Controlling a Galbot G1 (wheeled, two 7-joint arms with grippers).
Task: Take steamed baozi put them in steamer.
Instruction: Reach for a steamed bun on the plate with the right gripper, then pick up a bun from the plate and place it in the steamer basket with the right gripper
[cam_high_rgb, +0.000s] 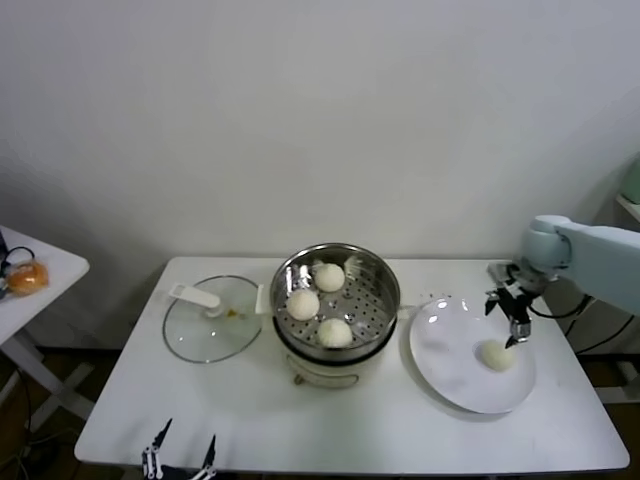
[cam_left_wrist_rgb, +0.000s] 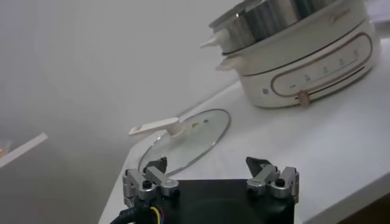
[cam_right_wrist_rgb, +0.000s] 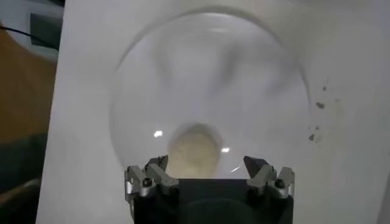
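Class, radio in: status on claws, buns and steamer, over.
Right claw open above last cream-white bun on white plate. Left claw open, parked at near table edge. Three buns in shiny steel steamer basket. Nothing blocking.

faint "Midea" on pot, panel markings illegible

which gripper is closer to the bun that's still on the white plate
Right. The right gripper hangs open just above the bun on the plate; the left gripper sits open at the table's near edge, far across from it.
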